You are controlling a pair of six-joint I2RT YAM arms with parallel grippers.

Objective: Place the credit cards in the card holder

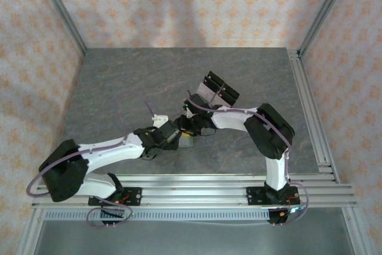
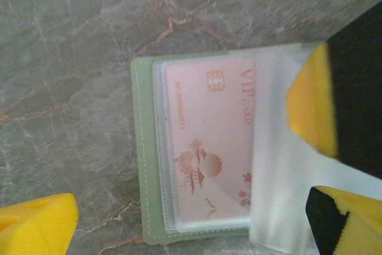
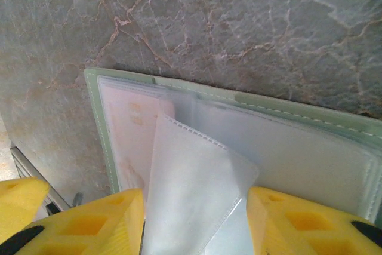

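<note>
Card holder [image 2: 142, 147] lies opened flat on the counter [image 2: 71, 58], between the two arms' tips. One credit card [image 2: 209, 147] is already seated in a clear pocket against the holder's green cover. I judge the task partly done. Further pockets look empty, and I cannot tell where any remaining cards wait.

The seated card's long axis runs parallel to the holder's stitched outer edge. In the left wrist view its chip end points toward the holder's upper corner. The opened holder's own long axis runs across that edge, toward the loose leaves.

Over the holder, a clear sleeve leaf [image 3: 191, 183] stands raised between the fingers of the right end effector [image 3: 194, 222]. Its jaws are about half apart, and whether they pinch the leaf I cannot tell. The left end effector [image 1: 176, 138] sits just beside the holder, spread wide and holding nothing. Beyond the holder, well apart, stands a rack [image 1: 219, 91] with black pieces.
</note>
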